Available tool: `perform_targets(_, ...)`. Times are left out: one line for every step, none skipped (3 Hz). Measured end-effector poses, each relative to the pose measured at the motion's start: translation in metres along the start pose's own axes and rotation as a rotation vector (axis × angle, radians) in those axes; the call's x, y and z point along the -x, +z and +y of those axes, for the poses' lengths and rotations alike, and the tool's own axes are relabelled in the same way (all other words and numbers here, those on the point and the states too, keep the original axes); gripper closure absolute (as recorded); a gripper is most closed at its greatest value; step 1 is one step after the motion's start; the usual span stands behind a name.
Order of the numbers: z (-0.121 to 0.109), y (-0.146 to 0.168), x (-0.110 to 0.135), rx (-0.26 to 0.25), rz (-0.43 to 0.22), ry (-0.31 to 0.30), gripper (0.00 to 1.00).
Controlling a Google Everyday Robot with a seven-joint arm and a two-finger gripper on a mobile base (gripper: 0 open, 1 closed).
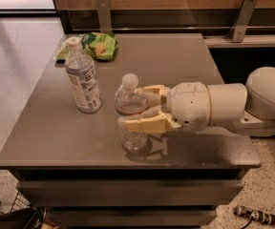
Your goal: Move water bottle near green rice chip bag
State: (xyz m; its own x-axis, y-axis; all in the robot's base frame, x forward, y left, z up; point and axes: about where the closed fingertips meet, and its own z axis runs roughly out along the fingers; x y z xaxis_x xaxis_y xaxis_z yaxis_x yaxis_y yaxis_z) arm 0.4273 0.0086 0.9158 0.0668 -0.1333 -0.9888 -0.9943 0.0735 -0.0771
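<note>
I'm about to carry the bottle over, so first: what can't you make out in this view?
All in the camera view:
- water bottle: its middle is covered by the claw, which reaches in from the right at the table's front; contact cannot be judged.
- green rice chip bag: partly behind the taller bottle's top.
- arm: cut off by the right edge.
- label print on both bottles: too blurred to read.

Clear water bottle [130,104], white cap, red-brown band; cream tool [133,106] clamped around it, front of grey desk [175,61]. Bright green rice chip bag [99,44], pale print.
</note>
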Motion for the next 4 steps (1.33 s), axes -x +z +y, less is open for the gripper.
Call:
perform_targets(0.001, 0.002, 0.001, 0.004, 0.001, -0.003, 1.00)
perform_targets(0.001, 0.002, 0.001, 0.004, 0.001, -0.003, 1.00)
perform_targets(-0.025, -0.009, 0.015, -0.010, -0.022, 0.007, 1.00)
perform_targets(-0.086, -0.029, 0.026, -0.022, -0.061, 0.060, 1.00)
